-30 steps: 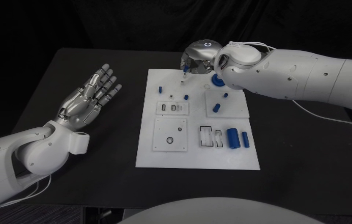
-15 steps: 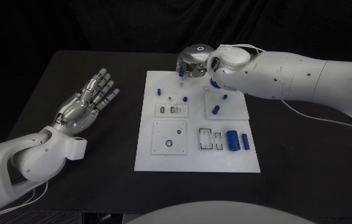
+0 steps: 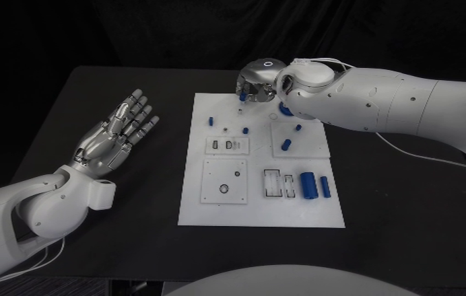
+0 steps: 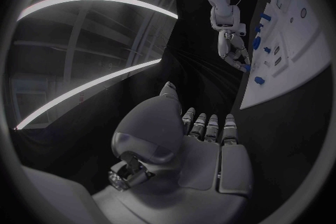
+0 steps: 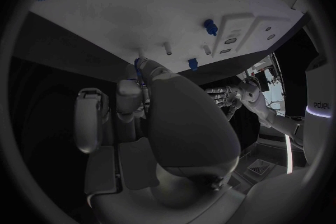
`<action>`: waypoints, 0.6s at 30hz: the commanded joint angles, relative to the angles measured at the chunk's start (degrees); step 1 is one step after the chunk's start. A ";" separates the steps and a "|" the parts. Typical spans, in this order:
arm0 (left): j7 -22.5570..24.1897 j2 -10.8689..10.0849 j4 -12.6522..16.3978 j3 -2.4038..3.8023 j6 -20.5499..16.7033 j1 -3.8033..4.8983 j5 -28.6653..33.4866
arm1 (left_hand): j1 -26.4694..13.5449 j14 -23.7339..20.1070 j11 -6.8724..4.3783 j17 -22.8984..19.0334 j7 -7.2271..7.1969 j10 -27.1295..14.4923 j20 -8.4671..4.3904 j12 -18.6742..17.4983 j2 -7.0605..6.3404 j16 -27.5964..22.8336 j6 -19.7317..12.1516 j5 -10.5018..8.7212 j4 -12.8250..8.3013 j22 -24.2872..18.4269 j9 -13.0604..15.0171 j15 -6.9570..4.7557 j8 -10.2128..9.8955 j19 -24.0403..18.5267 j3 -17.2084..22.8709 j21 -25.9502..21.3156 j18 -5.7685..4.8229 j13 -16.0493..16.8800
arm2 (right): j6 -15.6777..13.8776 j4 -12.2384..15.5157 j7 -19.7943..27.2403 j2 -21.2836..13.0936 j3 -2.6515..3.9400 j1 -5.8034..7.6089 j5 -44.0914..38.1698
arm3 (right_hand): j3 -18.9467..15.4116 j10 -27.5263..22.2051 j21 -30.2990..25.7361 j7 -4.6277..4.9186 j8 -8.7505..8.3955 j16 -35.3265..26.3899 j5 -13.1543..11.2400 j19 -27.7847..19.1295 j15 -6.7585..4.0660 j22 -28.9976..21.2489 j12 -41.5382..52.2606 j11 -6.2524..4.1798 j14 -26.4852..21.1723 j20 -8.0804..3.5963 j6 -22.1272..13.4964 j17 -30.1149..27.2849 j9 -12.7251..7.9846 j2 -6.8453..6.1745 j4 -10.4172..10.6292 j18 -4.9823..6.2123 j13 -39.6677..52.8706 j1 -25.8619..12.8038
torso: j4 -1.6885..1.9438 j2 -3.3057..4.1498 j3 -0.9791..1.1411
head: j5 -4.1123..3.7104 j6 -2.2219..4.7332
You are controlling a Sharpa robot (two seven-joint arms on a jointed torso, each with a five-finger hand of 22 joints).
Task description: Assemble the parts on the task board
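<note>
Left hand (image 3: 114, 131) spread and idle; right hand (image 3: 256, 83) pinching a small blue part (image 3: 241, 97) over the board's far edge.

From left to right: the left hand lay palm up with fingers apart, well clear of the white task board (image 3: 260, 212). The right hand held the part in its fingertips (image 5: 143, 74) just above a thin white peg (image 5: 167, 47). Likely hazards: a tilted part could jam or miss its seat; the grip hid the target, so misalignment might go unnoticed.
</note>
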 commanded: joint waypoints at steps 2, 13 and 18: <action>8.64 0.06 -0.06 0.05 0.75 0.12 0.54 | 0.36 -0.08 0.38 -0.05 0.48 -0.02 0.53 0.13 0.34 -0.21 0.03 0.42 -0.24 -0.08 -0.03 0.50 -0.06 -0.05 0.33 -0.35 -0.24 0.05 | 0.33 0.33 -1.00 -0.25 -0.15 -0.44 -0.18 | 0.39 0.51 -0.14 0.30 0.93 0.14 -0.11 0.00 0.34 2.33 -0.27 -0.19 0.00 0.38 1.85 0.42 0.71 0.16 -0.28 -0.43 0.18 -0.77 | -0.02 -0.06 -0.11 | 0.13 -0.23; 8.14 0.20 -0.52 0.05 0.65 0.12 0.58 | 0.42 -0.08 0.27 -0.05 0.61 -0.08 0.71 0.10 0.63 -0.21 -0.04 0.76 -0.19 -0.08 -0.04 0.66 -0.07 -0.05 0.52 -0.35 -0.23 0.03 | 0.66 0.55 -1.07 -0.39 -0.15 -0.46 -0.18 | 0.03 0.84 -0.16 -0.15 1.68 0.13 -0.85 -0.03 0.27 2.46 -0.67 -0.27 -0.09 0.34 2.90 0.44 1.91 0.22 -0.22 -0.43 0.19 -1.98 | 0.01 -0.06 -0.07 | -0.22 -0.37; 7.84 0.30 -0.74 0.05 0.67 0.12 0.58 | 0.59 -0.08 0.21 -0.05 0.74 -0.14 0.82 0.07 0.70 -0.21 -0.15 1.28 -0.30 -0.08 -0.05 0.75 -0.09 -0.05 0.67 -0.35 -0.20 0.02 | 1.15 0.60 -1.37 -0.41 -0.15 -0.46 -0.18 | 0.14 -0.04 -0.29 -0.51 0.71 -0.14 -1.04 -0.19 0.56 2.36 -1.51 0.12 -0.37 0.52 1.09 0.16 2.09 -0.02 -0.39 -0.41 0.04 -2.30 | -0.02 -0.10 -0.08 | -0.21 -0.47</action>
